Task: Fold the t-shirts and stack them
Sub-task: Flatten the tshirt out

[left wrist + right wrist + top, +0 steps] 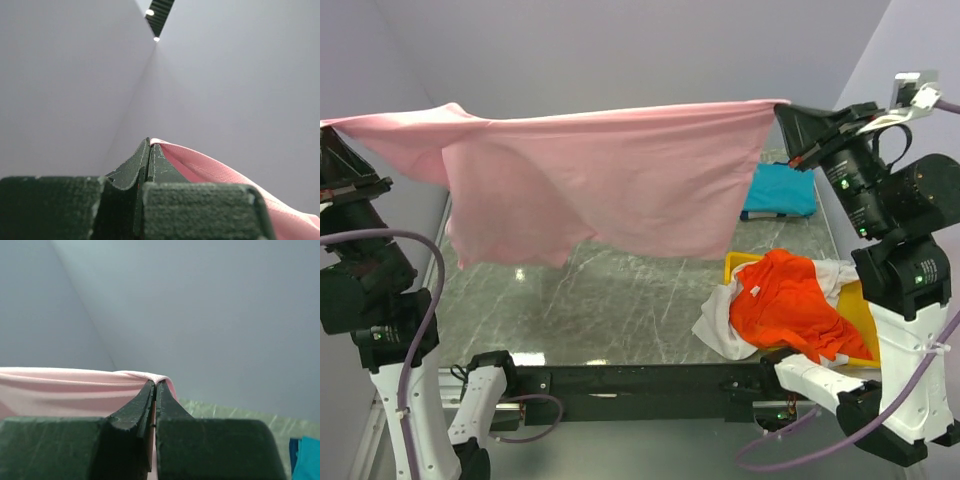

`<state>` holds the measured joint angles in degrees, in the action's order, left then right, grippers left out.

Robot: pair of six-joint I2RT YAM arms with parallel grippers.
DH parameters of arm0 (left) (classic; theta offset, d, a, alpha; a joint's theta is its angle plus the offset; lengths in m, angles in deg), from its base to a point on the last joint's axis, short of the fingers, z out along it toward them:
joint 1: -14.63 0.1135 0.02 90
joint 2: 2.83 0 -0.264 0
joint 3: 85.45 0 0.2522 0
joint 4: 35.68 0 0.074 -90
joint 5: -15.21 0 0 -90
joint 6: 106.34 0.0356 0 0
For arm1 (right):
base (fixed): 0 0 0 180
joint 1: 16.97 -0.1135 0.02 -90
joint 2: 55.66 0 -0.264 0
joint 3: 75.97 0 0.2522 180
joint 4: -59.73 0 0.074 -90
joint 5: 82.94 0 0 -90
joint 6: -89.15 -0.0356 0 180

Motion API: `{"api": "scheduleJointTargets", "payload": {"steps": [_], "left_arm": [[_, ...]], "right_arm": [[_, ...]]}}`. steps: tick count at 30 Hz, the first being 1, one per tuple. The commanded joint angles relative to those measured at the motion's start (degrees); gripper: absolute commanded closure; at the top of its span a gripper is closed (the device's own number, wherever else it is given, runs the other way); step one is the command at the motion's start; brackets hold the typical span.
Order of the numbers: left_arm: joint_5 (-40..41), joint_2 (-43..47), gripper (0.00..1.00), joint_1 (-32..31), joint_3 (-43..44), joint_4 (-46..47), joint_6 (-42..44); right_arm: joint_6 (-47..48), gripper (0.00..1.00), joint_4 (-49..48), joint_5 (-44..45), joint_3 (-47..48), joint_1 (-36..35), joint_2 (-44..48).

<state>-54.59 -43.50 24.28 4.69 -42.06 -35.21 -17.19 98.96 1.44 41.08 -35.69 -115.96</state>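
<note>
Item 1: light pink t-shirt (610,180). Held up in the air over the desk (610,300), stretched left to right between the two arms. Its top edge runs nearly taut. The body hangs down in loose folds, deepest on the left, and its lower hem is clear of the desk surface.

Item 2: left gripper (328,128). High at the far left, fingers pressed together on the pink shirt's left corner. The wrist view shows the pink hem coming out from the closed tips.

Item 3: right gripper (782,110). High at the right, fingers likewise pinched tight on the shirt's right corner, with pink cloth draped over the tips.

Item 4: teal-blue t-shirt (780,190). Lies as a flat, compact pile on the desk at the far right, partly hidden behind the pink shirt's right edge.

Item 5: orange-red t-shirt (785,305). Crumpled at the near right, on top of item 6.

Item 6: white t-shirt (725,320). Bunched beneath the orange-red one and spilling leftward onto the desk.

Item 7: yellow tray (858,300). Near right, under the two crumpled shirts, with only its edges showing.

Item 8: desk. Grey, marble-patterned and glossy.
</note>
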Motion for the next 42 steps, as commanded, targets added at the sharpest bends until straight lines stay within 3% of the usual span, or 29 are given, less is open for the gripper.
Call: {"api": "scheduleJointTargets", "payload": {"steps": [1, 6, 14, 21, 30, 36, 42], "left_arm": [[-3.5, -4.1, 1.00, 0.5, 3.1, 1.5, 1.6], [-12.1, -12.9, 1.00, 0.1, 2.2, -0.3, 0.7], [-14.6, -18.6, 1.00, -0.5, -1.7, 0.1, -0.6], [-12.5, -15.7, 1.00, -0.4, -0.3, -0.7, 0.2], [-9.0, -5.7, 1.00, -0.4, -0.6, 2.5, -0.6], [-6.8, -1.6, 1.00, -0.4, 1.6, 4.5, 0.3], [-8.4, -3.0, 1.00, -0.5, 6.0, 6.5, 1.4]], "right_arm": [[2.2, 1.00, -2.3, 5.0, 2.3, 0.5, -5.0], [2.0, 1.00, -3.7, 4.5, -0.9, 1.1, -11.5], [1.4, 1.00, -1.6, 2.6, 0.1, 2.0, -19.4], [0.0, 1.00, -5.0, 2.3, -2.6, 1.9, -14.7], [1.0, 1.00, -13.2, 2.8, -7.5, 2.0, -4.1], [2.8, 1.00, -14.7, 3.9, -5.3, 1.9, -1.1], [3.2, 1.00, -14.9, 5.5, -2.3, 1.9, -1.7]]}}
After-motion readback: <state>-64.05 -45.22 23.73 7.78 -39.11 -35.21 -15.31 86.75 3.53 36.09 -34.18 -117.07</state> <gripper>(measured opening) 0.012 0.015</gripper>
